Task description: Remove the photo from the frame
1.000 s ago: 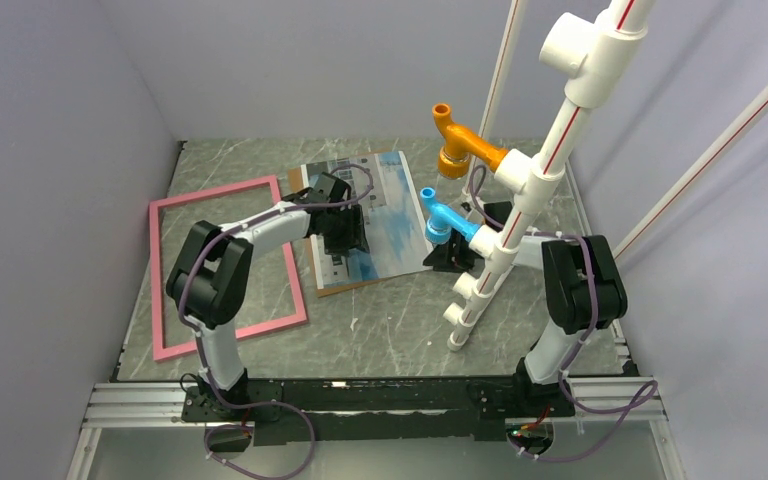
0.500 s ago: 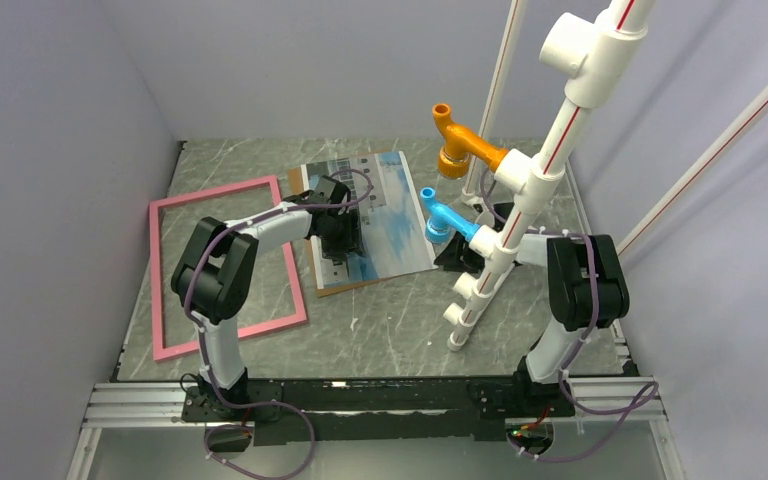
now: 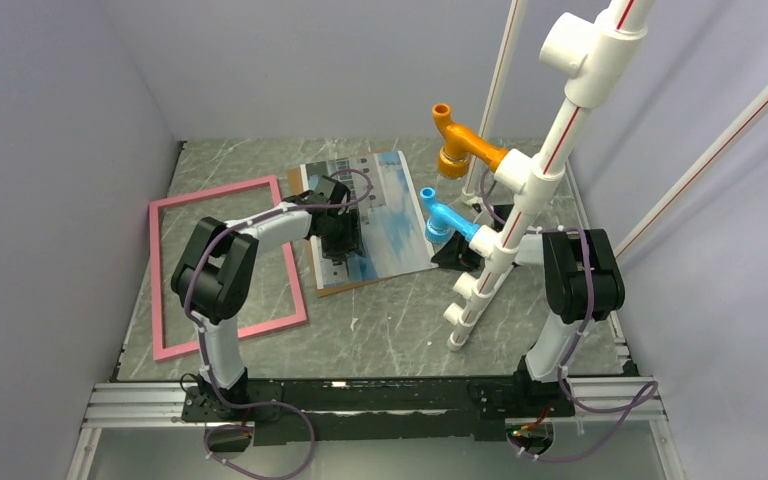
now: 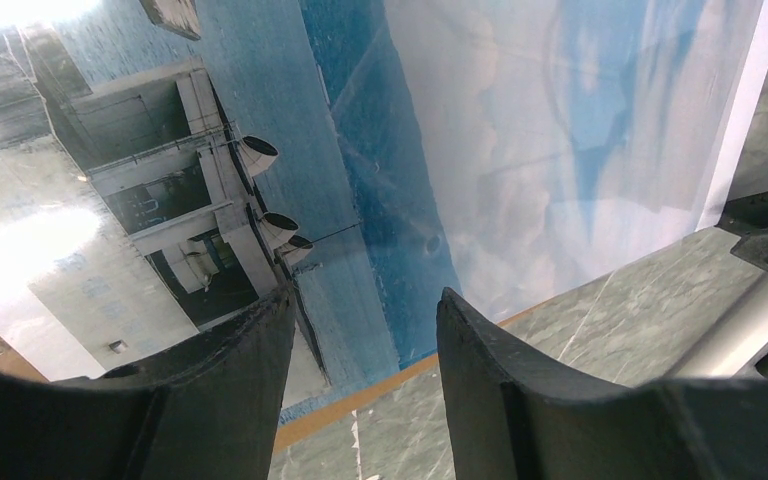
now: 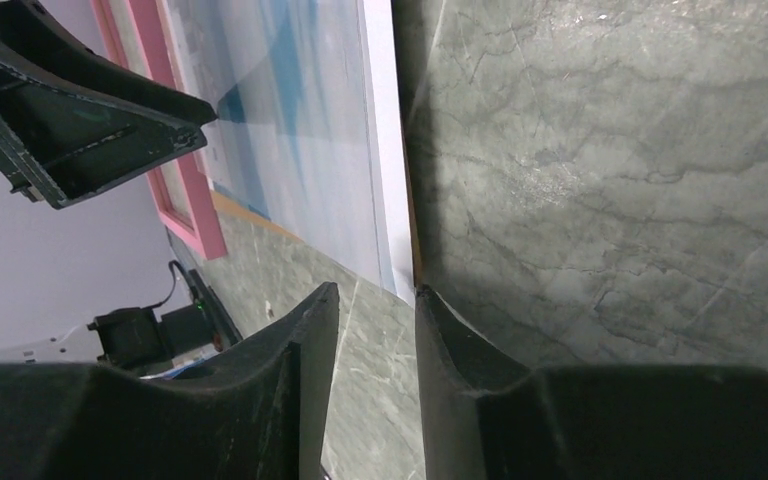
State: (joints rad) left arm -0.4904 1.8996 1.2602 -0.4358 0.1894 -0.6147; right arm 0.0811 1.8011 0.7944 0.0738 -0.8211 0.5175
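The photo [image 3: 395,215], a building under blue sky, lies face up on the brown backing board [image 3: 332,286] at mid-table. The pink frame [image 3: 215,192] lies apart to the left with nothing inside it. My left gripper [image 3: 345,243] is open, low over the photo's near-left part; in the left wrist view [image 4: 365,300] its fingers straddle the photo [image 4: 520,130] near the board's near edge [image 4: 360,398]. My right gripper [image 3: 452,255] is open by a narrow gap at the photo's right near corner [image 5: 385,230], partly hidden behind the pipe.
A white PVC pipe stand [image 3: 520,200] with an orange fitting [image 3: 460,145] and a blue fitting [image 3: 445,220] rises right of the photo, above my right gripper. Grey walls enclose the marble table [image 3: 400,330]. The pink frame also shows in the right wrist view [image 5: 185,190].
My right arm has shifted slightly, its gripper staying at the photo's right edge. My left gripper has barely moved over the photo. Photo, board and frame lie where they were.
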